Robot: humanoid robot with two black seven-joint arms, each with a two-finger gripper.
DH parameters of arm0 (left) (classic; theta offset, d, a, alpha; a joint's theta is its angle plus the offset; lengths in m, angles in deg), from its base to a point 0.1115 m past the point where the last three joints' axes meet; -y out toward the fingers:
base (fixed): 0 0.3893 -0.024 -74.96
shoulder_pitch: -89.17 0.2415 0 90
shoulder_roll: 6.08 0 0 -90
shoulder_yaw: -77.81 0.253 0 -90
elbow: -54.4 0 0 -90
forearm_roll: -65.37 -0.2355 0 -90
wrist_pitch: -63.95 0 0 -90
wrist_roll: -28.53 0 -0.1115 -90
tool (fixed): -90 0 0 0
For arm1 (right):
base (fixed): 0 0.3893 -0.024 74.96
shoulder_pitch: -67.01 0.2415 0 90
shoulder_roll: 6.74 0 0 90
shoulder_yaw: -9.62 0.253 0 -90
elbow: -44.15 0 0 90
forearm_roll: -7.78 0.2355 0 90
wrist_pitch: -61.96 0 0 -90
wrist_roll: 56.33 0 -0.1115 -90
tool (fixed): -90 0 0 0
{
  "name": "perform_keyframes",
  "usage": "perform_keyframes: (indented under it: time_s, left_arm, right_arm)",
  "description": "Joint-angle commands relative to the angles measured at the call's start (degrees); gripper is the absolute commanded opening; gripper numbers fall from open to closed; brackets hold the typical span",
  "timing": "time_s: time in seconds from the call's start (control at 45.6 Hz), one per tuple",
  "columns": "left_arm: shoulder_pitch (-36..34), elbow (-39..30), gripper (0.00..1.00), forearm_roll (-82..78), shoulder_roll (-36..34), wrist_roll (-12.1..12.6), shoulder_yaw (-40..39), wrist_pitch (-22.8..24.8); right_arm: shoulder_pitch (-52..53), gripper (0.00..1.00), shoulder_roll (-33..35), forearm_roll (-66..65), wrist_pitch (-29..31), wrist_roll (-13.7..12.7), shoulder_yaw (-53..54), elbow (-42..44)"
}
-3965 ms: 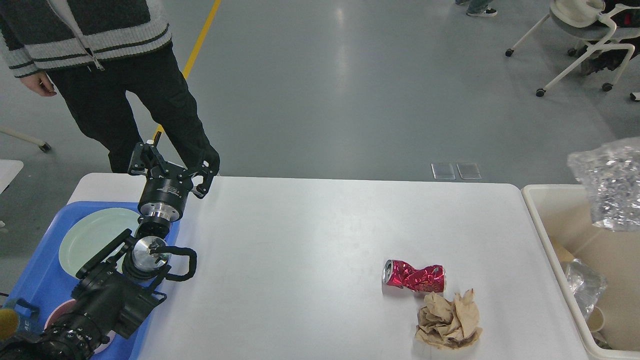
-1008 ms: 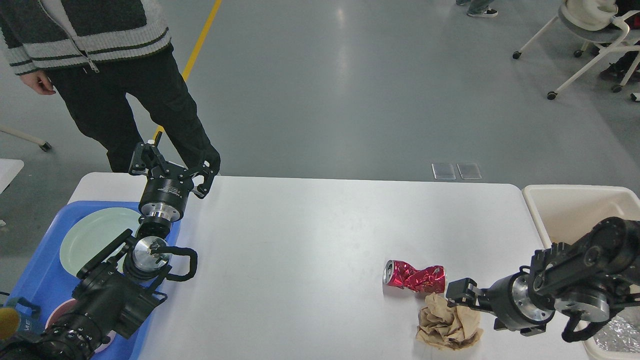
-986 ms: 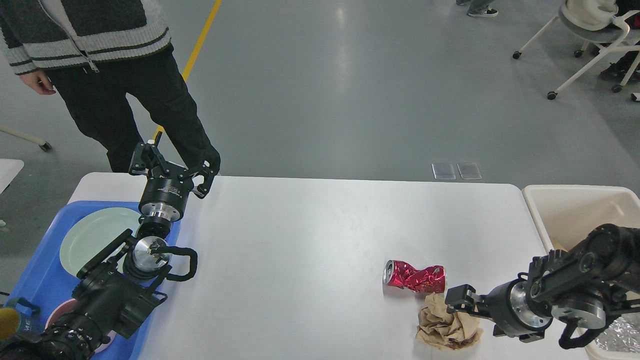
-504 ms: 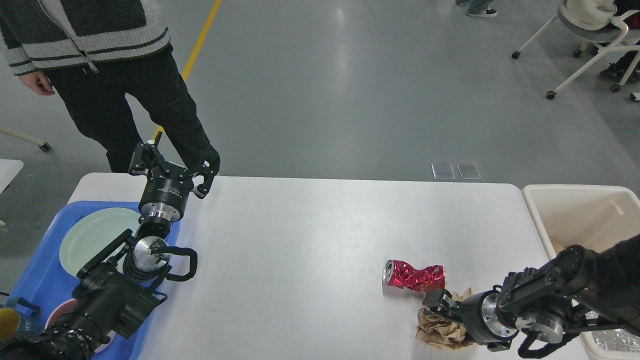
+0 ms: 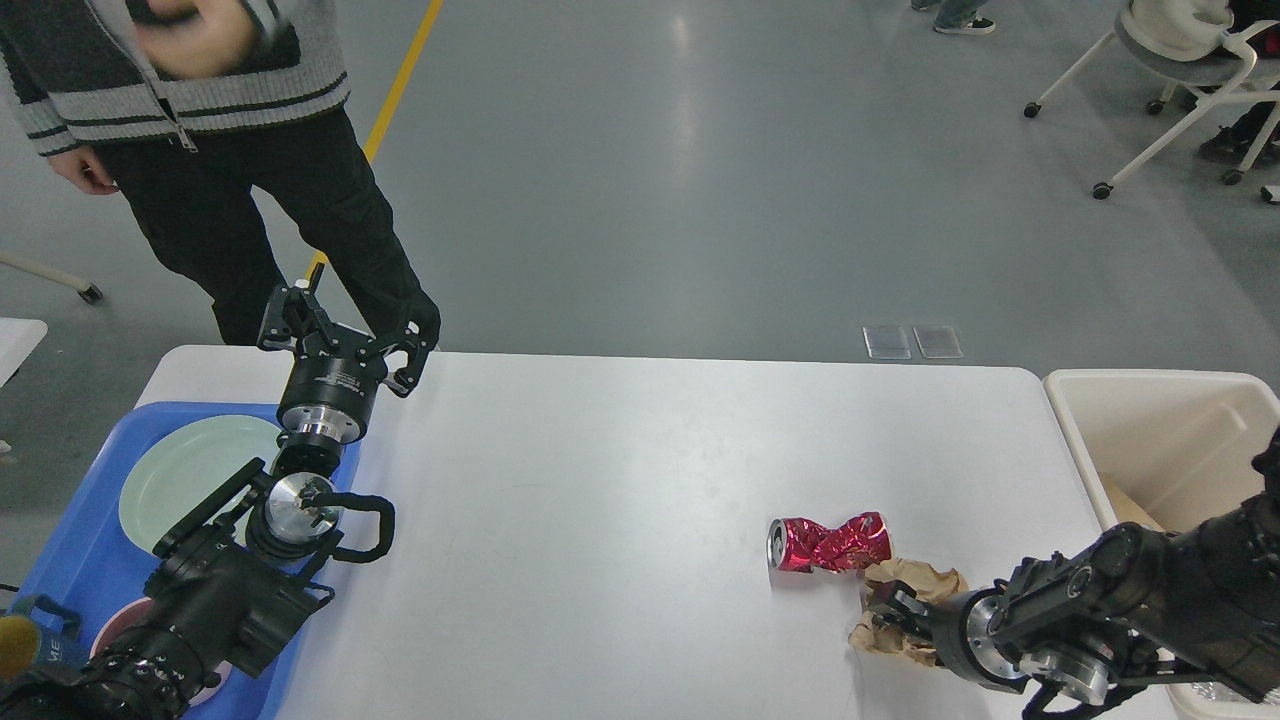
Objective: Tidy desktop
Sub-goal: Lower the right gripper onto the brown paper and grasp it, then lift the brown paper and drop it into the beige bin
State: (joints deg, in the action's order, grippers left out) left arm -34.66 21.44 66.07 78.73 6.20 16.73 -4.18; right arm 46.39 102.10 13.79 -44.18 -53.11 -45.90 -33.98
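The white desktop (image 5: 620, 470) holds a crushed red can (image 5: 828, 543) at the right front. Just in front of and to the right of the can lies a crumpled brown paper ball (image 5: 915, 585). My right gripper (image 5: 888, 617) reaches in from the lower right, and its fingers are shut on the near side of the paper, which looks squeezed. My left gripper (image 5: 348, 330) hovers at the desktop's far left edge, above the tray's corner. It is open, with nothing between its fingers.
A blue tray (image 5: 60, 560) with a pale green plate (image 5: 180, 470) sits at the left under my left arm. A beige bin (image 5: 1150, 420) stands off the right edge. A person (image 5: 250, 170) stands behind the far left corner.
My right arm came in from the bin side and dropped onto the paper, which is now bunched smaller in the closed fingers. The can turned slightly. The left arm stayed still.
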Motion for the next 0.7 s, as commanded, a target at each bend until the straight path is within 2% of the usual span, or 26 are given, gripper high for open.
perform_keyframes:
  time_s: [0.0, 0.175, 0.438, 0.679]
  left_arm:
    - [0.0, 0.0, 0.97, 0.0, 0.0, 0.0, 0.0, 0.0]
    - [0.0, 0.0, 0.97, 0.0, 0.0, 0.0, 0.0, 0.0]
    - [0.0, 0.0, 0.97, 0.0, 0.0, 0.0, 0.0, 0.0]
    - [0.0, 0.0, 0.97, 0.0, 0.0, 0.0, 0.0, 0.0]
  right_arm:
    - [0.0, 0.00, 0.1, 0.1, -0.2, -0.1, -0.1, -0.4]
    - [0.0, 0.00, 0.9, -0.1, 0.0, -0.1, -0.7, -1.8]
    - [3.5, 0.00, 6.3, -3.5, 0.4, 0.0, -3.2, -4.0]
    - [14.9, 0.00, 11.1, -9.1, 1.5, 0.0, -10.9, -6.3]
